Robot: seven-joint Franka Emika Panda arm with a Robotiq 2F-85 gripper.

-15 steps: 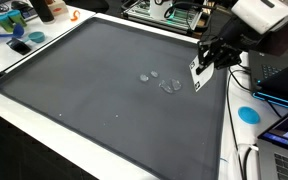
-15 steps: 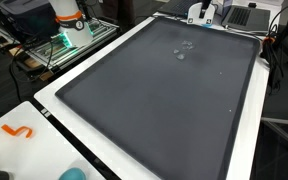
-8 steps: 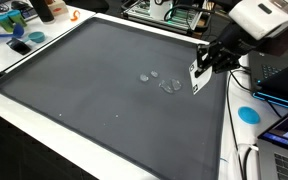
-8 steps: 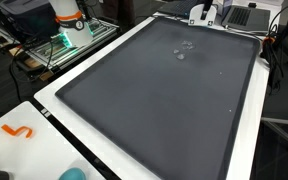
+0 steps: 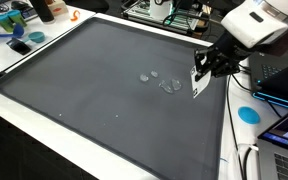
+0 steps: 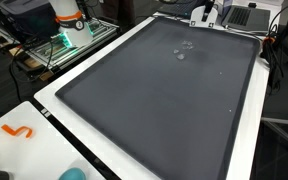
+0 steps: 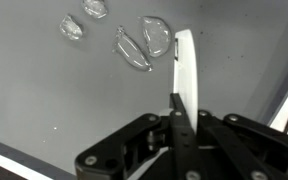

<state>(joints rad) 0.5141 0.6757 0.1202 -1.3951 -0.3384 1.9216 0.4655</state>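
The gripper [image 7: 176,120] is clenching its two dark fingers [image 7: 134,140] on a thin white card [image 7: 186,70], the jaws standing almost together with only the card's thickness between them. In the wrist view the card is showing nearly edge-on, running as a narrow white strip from the fingertips out over the mat. In an exterior view the gripper [image 5: 204,70] is hanging over the far right part of the mat, with the card [image 5: 197,84] pointing downward and slightly tilted; whether its lower edge is touching the surface cannot be told. Just beside the card, a cluster of clear wet-looking blobs [image 7: 144,42] is lying on the mat, the largest one [image 5: 170,85] being nearest the card and three smaller ones [image 5: 148,75] sitting a little farther off. The surface is a large dark grey mat [image 5: 84,80] with a raised rim, resting on a white table [image 6: 24,120]. Around it, a blue disc [image 5: 248,114] and a laptop [image 5: 284,135] are lying near the arm's side, while an orange hook-shaped piece [image 6: 19,131] is resting on the white table edge and an orange-and-white device [image 6: 68,14] is standing beyond the mat.
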